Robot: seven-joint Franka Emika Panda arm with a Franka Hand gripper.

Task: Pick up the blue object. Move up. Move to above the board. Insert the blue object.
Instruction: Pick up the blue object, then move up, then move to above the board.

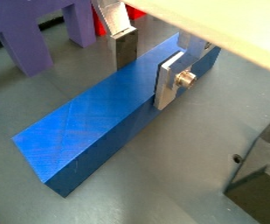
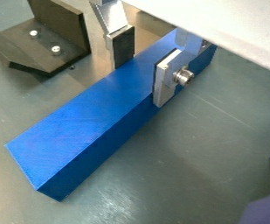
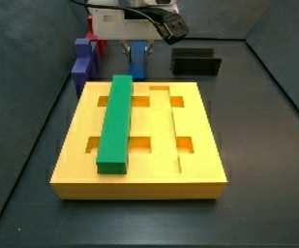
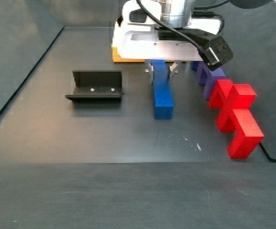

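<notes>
1. Yellow and thick, the large grooved rectangular board [image 3: 138,155] is seen only in a side view, with a long green bar [image 3: 115,124] lying in one groove; it is hidden behind the gripper elsewhere.
2. Flat on the grey floor lies the long, slim blue rectangular bar, the blue object [image 1: 107,109], beyond the board's far edge in a side view [image 3: 137,60] and between fixture and coloured blocks in a side view [image 4: 162,88].
3. The gripper [image 1: 148,63] is lowered over the middle of the blue object; in both wrist views the silver-plate fingers [image 2: 169,77] stand on either side of the bar, close against its flanks. The pads already press on the bar.
4. The pick-up step is judged to be in hand; a straight lift is called for next.
5. The dark L-shaped fixture [image 4: 94,87] is shown clearly in the side views; a purple stepped block [image 1: 30,39] is shown in a wrist view, and red blocks [image 4: 238,112] in a side view.
</notes>
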